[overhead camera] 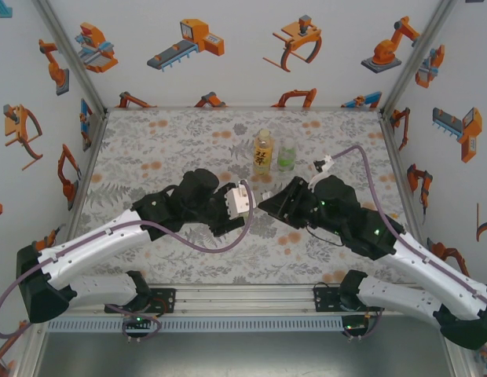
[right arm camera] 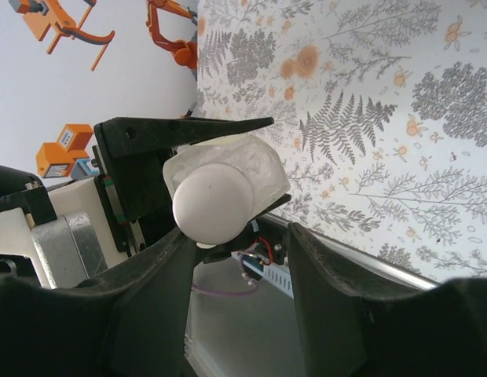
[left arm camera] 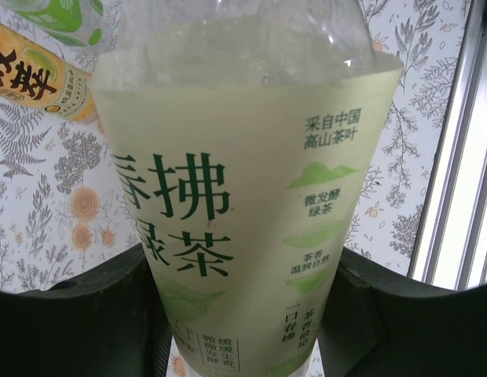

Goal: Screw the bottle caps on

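1. The left gripper [overhead camera: 237,203] is clamping the pale-labelled green-tea bottle [left arm camera: 251,204] around its body. It is holding it off the floral table [overhead camera: 165,141] and tipped toward the other arm, probably to keep the bottle from turning while the cap is twisted.
2. The white cap [right arm camera: 214,203] is sitting on that bottle's neck, facing the right wrist camera; how far it is threaded is not showing.
3. The right gripper [right arm camera: 239,259] is straddling the cap with its jaws parted wider than the cap, gripping nothing and likely lining up to pinch and turn.
4. The yellow-orange bottle [overhead camera: 262,151] and the green-labelled bottle [overhead camera: 287,155] are standing upright side by side at the back, apparently waiting; their tops are too small to judge.
5. Counting: three bottles, one cap in view, two grippers.
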`<state>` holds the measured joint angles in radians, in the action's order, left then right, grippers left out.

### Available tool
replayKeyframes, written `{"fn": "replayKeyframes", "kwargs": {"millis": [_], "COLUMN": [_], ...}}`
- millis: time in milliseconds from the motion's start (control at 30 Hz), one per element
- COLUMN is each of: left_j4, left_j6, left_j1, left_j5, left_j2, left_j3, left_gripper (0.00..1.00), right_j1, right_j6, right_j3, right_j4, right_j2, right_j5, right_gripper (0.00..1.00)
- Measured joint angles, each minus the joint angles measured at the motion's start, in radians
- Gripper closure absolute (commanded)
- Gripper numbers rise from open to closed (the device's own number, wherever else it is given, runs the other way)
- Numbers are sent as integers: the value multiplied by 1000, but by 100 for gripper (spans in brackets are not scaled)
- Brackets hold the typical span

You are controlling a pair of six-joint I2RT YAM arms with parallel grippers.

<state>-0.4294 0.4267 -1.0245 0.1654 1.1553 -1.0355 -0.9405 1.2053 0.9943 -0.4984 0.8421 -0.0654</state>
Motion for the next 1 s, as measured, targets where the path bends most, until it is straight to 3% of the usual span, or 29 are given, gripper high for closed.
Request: {"fn": "replayKeyframes", "kwargs": {"millis": [267, 567, 600, 700, 733, 767, 833, 900, 1000], "left_j4": [9, -13, -13, -12, -12, -12, 4, 22, 36], "left_j6": [17, 23, 23, 19, 14, 9, -8, -22, -42], "left_j1": [0, 4, 4, 4, 4, 4, 4, 4, 18], "left_j5": [71, 93, 92, 84, 78, 69, 47, 24, -6], "left_j2": [0, 8, 8, 8, 8, 8, 6, 1, -19], "left_j3": [0, 0, 0, 0, 0, 0, 1, 3, 13], "left_gripper": [100, 98, 92, 58, 38, 26, 9, 4, 3], "right_j1": [0, 0, 0, 0, 2, 2, 1, 1, 2], "right_j6": [-71, -111, -112, -116, -118, -120, -131, -148, -195], "right_j3": [47, 51, 51, 52, 54, 58, 71, 93, 151], "right_j4": [-7, 0, 0, 0, 1, 0, -7, -24, -63], "right_j2": [22, 40, 40, 43, 46, 51, 71, 102, 177], "right_j5": [-18, -26, -26, -26, -27, -30, -30, -31, -43], "right_gripper": [53, 76, 79, 87, 89, 90, 92, 92, 93]}}
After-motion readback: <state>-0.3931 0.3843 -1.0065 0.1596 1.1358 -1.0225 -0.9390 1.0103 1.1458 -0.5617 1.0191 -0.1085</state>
